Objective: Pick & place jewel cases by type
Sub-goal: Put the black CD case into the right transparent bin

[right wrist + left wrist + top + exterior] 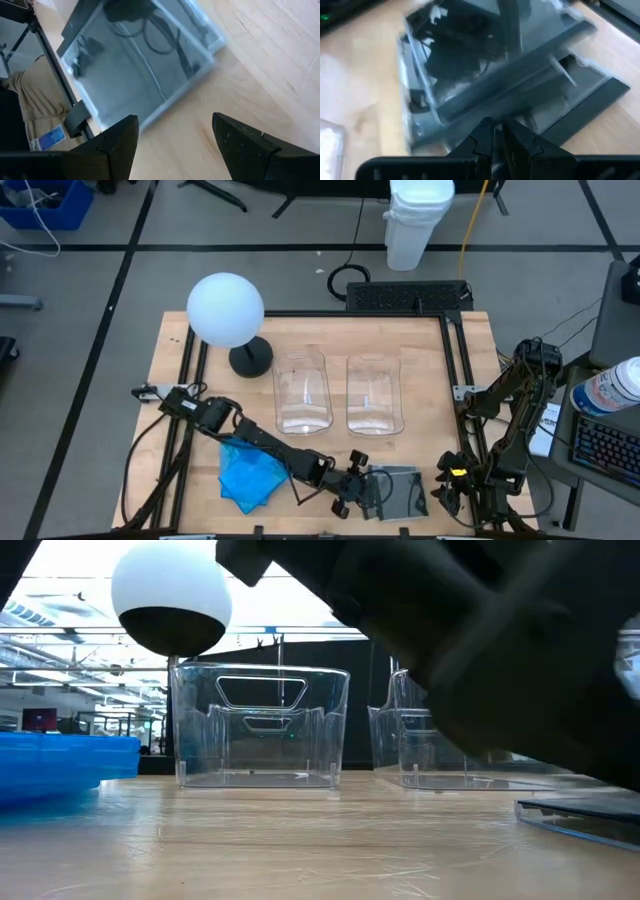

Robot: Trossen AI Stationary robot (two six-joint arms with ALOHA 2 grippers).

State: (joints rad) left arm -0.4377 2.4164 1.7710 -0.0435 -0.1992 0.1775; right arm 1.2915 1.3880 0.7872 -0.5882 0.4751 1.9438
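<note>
So the wooden table [420, 360] is the biggest thing here, with two clear bins [301, 391] sitting side by side around the middle, long sides running 12 to 6 o'clock. I can't make out a single case in either of them.

Then the jewel cases: a blue pile [248, 473] at about 7 o'clock on the table, fanned out with its corners askew, maybe two or three, can't count for sure. The dark grey ones [400, 491] are at roughly 5 o'clock, looks like two stacked and twisted against each other, flat, edges a bit off the table's lines.

The left gripper [352, 490] reaches across to the grey stack's 9 o'clock edge, fingers [485, 142] pinched nearly together; can't tell if there's an edge between them. The right gripper [450, 492] is at the stack's 3 o'clock, spread wide, gripping nothing.
</note>
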